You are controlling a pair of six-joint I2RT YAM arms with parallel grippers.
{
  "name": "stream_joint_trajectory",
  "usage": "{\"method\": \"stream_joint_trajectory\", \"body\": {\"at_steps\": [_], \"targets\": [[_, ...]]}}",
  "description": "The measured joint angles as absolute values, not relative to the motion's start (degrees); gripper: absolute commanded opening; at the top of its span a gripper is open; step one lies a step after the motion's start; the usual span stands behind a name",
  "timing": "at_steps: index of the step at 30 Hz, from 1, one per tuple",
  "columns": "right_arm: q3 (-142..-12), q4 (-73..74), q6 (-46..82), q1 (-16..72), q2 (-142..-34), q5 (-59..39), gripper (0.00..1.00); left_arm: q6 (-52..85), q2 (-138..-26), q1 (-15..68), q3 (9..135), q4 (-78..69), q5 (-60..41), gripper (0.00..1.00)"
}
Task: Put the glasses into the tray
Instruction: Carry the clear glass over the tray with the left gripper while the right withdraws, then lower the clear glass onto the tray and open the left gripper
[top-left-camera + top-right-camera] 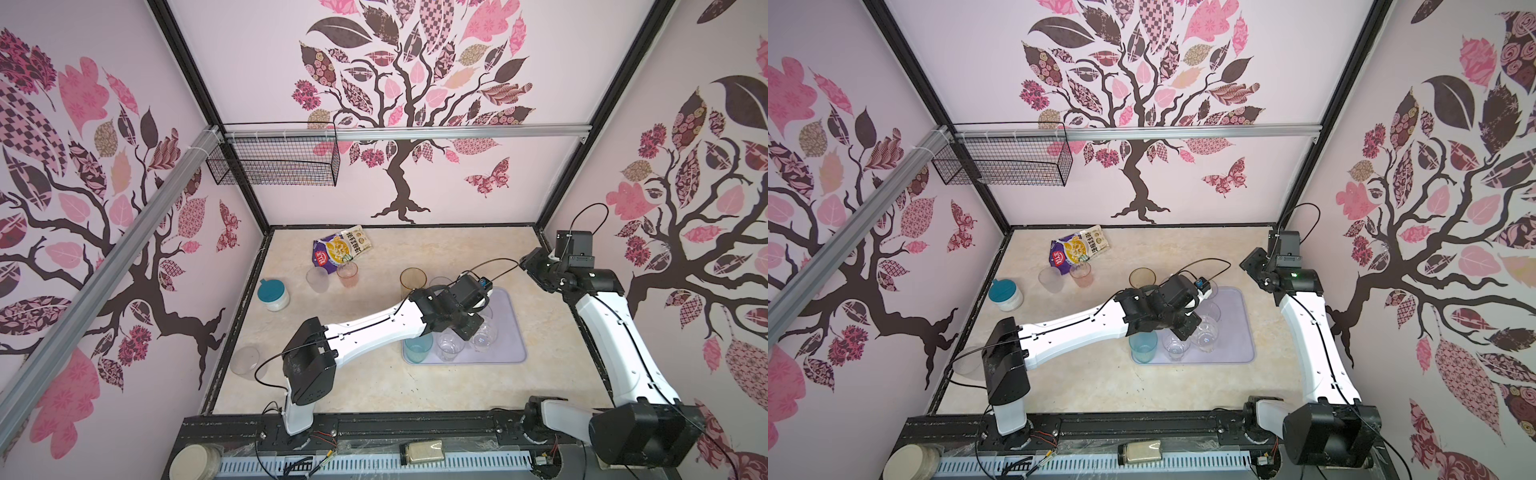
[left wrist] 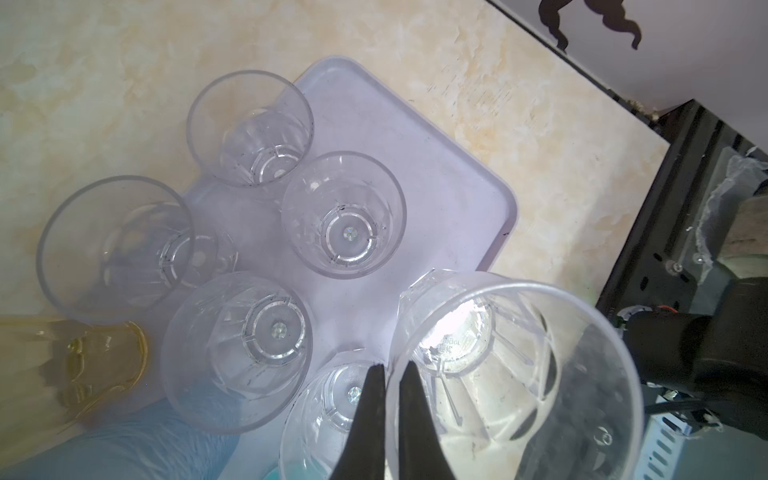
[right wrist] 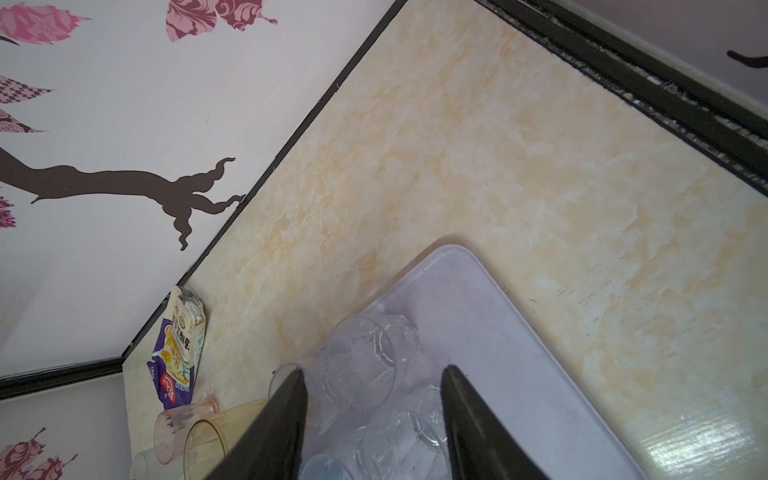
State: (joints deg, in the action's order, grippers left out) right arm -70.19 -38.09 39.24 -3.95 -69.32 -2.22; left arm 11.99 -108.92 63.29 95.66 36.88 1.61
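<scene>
Closely, tray glasses [image 2: 344, 214] crowd held glass [image 2: 515, 374].

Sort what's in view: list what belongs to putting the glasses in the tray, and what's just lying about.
Job: tray; held tumbler in left claw; clear tumblers in tray; teal tumbler; amber tumbler; pink tumbler; frosted tumbler; left-edge tumbler.
Lying about: snack bag; white jar; wire basket.

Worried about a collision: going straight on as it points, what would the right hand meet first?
Probably the right hand meets a clear glass in the tray; depth unclear.
</scene>
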Motion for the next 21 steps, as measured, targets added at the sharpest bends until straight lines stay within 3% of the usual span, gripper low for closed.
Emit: {"method": "stream_joint_trajectory", "body": {"at_steps": [21], "targets": [[-67.29,-35.7,39.29,-3.95,-69.36,-5.52,0.55,10.61,-115.94,66.67,95.68,35.38,7.11,0.0]]}}
